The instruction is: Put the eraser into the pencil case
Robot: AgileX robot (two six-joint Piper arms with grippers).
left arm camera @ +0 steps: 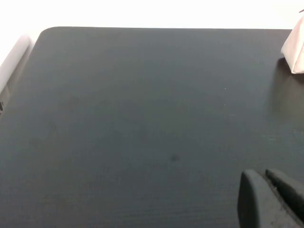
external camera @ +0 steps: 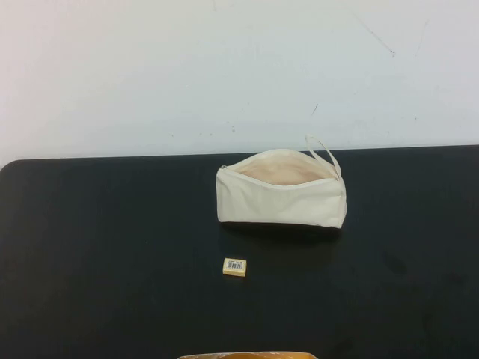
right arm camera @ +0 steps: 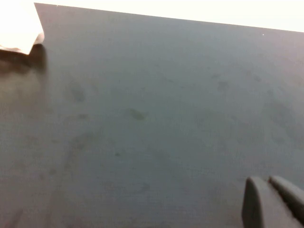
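Left gripper (left arm camera: 270, 197): seen only in the left wrist view, where two dark grey fingertips sit side by side at the frame's edge, hanging above bare tabletop; the fingers appear drawn together with only a thin seam between them, holding nothing.
Right gripper (right arm camera: 273, 199): seen only in the right wrist view, again as two dark fingertips pressed close with barely a slit between, over bare tabletop and holding nothing.
Eraser (external camera: 235, 266): a small tan-yellow block with a white barcode label facing up, lying flat on the table toward the robot's side, well apart from both grippers and out of both wrist views.
Pencil case (external camera: 281, 200): a cream-white pouch standing on the table just beyond the eraser and slightly to the robot's right, zip open, peach lining showing, loop strap at its right end; a pale corner of it shows at the edge of each wrist view, far from the fingertips.
Table (external camera: 97, 247): matte black surface with rounded far-left corner, set against a white wall (external camera: 150, 67).
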